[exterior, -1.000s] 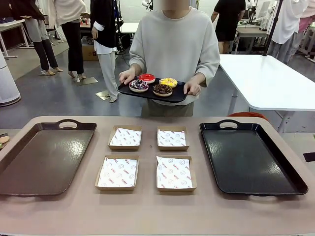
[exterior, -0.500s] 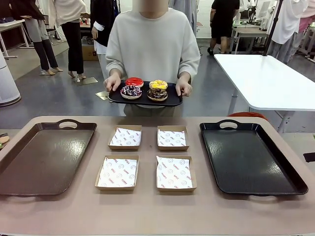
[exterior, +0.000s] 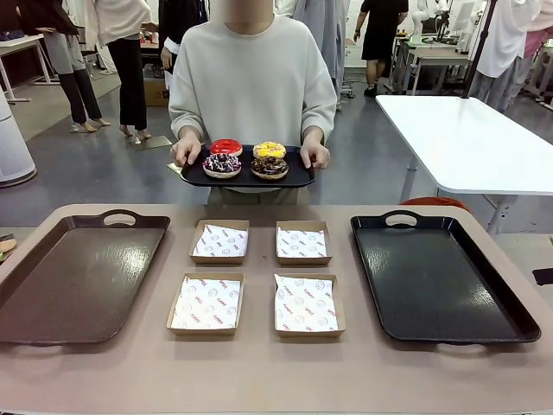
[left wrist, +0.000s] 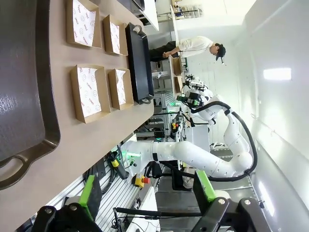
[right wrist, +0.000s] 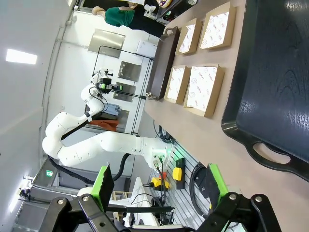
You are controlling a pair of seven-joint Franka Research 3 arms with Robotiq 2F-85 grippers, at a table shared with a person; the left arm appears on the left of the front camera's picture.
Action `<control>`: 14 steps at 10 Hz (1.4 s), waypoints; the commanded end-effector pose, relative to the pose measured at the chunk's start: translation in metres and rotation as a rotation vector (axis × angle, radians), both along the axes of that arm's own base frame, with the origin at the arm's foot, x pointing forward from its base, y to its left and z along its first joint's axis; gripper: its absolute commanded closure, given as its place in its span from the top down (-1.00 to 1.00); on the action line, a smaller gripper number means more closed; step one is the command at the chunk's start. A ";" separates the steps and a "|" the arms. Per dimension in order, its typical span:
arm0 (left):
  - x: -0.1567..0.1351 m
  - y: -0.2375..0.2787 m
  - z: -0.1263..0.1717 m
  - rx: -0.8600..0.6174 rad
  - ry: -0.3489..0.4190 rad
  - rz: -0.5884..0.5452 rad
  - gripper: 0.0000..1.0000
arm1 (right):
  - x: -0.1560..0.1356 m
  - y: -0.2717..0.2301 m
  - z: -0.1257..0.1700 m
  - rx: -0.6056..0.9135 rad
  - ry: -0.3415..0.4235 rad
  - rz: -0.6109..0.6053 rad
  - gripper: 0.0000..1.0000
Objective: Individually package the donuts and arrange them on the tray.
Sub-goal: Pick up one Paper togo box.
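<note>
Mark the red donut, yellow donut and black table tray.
Glossy red ring donut point(exterior: 219, 147), front view, glazed ring.
Yellow-glazed ring donut point(exterior: 262, 150), front view, glazed ring.
Black rectangular table tray point(exterior: 441, 277), front view, bare floor.

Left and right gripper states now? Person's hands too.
Left gripper: open, empty.
Right gripper: open, empty.
Person's hands: holding small black tray carrying four ring donuts.

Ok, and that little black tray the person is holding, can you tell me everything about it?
The little black tray is shallow, with rounded corners and a low raised rim. It is smooth and slightly shiny, and looks like plastic. The person holds it roughly level at waist height, one hand on one short end and the other hand on the opposite end. It is beyond the far edge of the table and not touching it. On it sit a red donut and a yellow donut behind, and a sprinkled donut and a chocolate donut in front.
</note>
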State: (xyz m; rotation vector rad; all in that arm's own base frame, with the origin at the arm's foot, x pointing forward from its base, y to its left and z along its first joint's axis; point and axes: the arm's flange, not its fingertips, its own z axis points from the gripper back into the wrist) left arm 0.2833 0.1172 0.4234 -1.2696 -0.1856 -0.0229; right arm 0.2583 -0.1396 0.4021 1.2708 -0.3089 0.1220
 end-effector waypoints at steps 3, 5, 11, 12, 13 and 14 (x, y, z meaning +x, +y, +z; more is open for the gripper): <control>-0.001 0.000 0.001 -0.015 -0.016 0.002 1.00 | -0.001 0.000 -0.001 0.010 -0.007 -0.002 1.00; -0.001 0.000 0.001 -0.015 -0.016 0.002 1.00 | -0.001 0.000 -0.001 0.010 -0.007 -0.002 1.00; -0.001 0.000 0.001 -0.015 -0.016 0.002 1.00 | -0.001 0.000 -0.001 0.010 -0.007 -0.002 1.00; -0.001 0.000 0.001 -0.015 -0.016 0.002 1.00 | -0.001 0.000 -0.001 0.010 -0.007 -0.002 1.00; -0.001 0.000 0.001 -0.015 -0.016 0.002 1.00 | -0.001 0.000 -0.001 0.010 -0.007 -0.002 1.00; -0.001 0.000 0.001 -0.015 -0.016 0.002 1.00 | -0.001 0.000 -0.001 0.010 -0.007 -0.002 1.00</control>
